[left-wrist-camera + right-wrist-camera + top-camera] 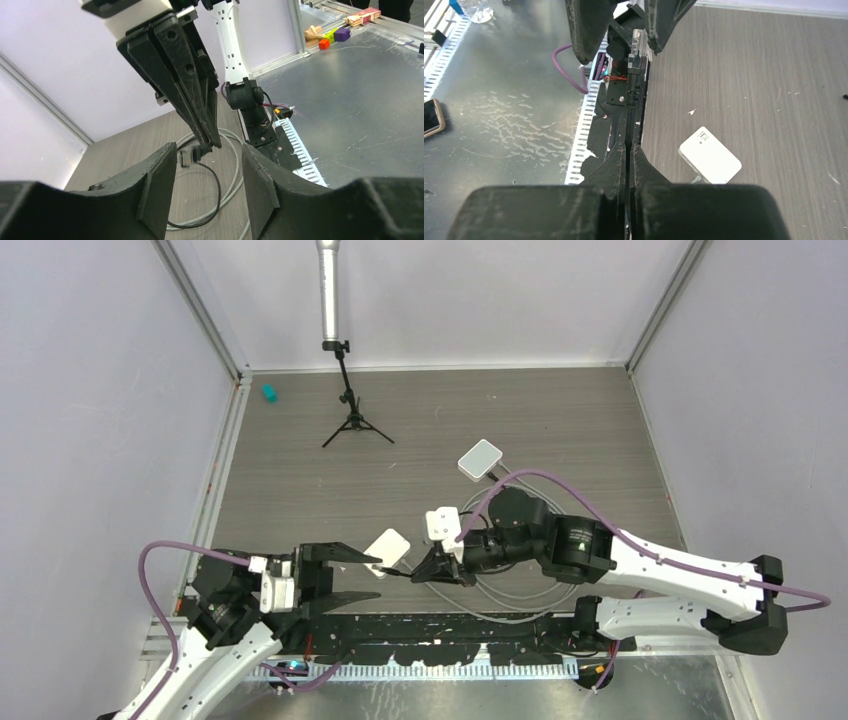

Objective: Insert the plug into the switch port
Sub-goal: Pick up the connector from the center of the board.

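The plug [639, 44] is pinched in the closed right end effector [412, 574], at the mouth of the left end effector [209, 165], which is held partly open and empty.

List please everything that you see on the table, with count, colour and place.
white box: two, white; one far centre, one near front
plug: one, clear, in the right gripper
grey cable: at least one, grey, looped at the right
black cable: one, black, looped below the plug
tripod: one, black, far left
small object: one, teal, far-left corner
left gripper: one, black, open, facing the plug
right gripper: one, black, shut on the plug
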